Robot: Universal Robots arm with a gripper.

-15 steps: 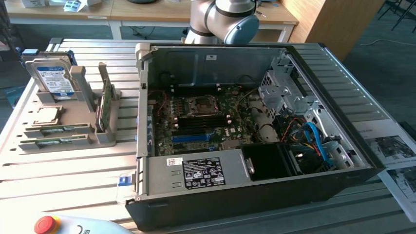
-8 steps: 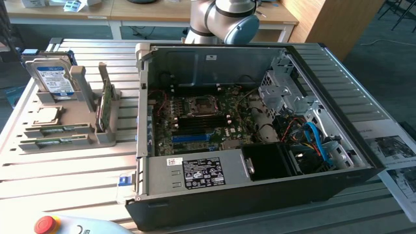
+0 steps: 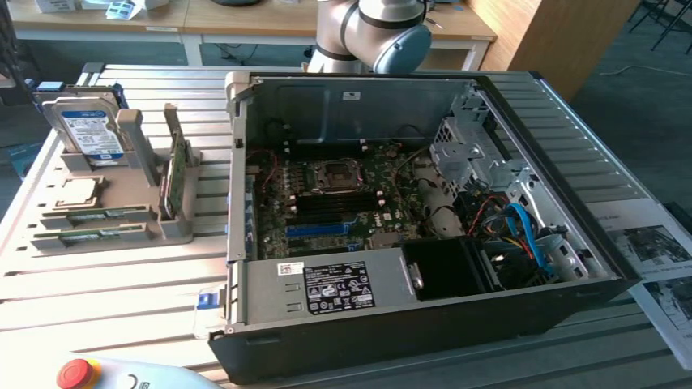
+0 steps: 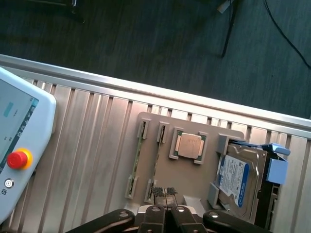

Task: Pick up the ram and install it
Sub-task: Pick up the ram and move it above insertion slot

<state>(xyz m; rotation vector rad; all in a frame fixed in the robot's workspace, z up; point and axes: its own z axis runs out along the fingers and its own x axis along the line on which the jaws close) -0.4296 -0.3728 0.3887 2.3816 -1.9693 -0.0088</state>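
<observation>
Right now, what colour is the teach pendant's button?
The button is red, ringed yellow; clearest in the wrist view.

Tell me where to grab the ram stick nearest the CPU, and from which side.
Pinch the ram across its flat faces, mid-length on the exposed top edge, coming from above. It seems to stand on edge in the grey holder, whose end brackets cover both ends.

I see an open computer case (image 3: pixel 357 105) on the ribbed surface (image 3: pixel 108 284), a hard drive (image 3: pixel 92 130), a processor chip (image 3: pixel 78 193) and a red button (image 3: pixel 78 373).
</observation>
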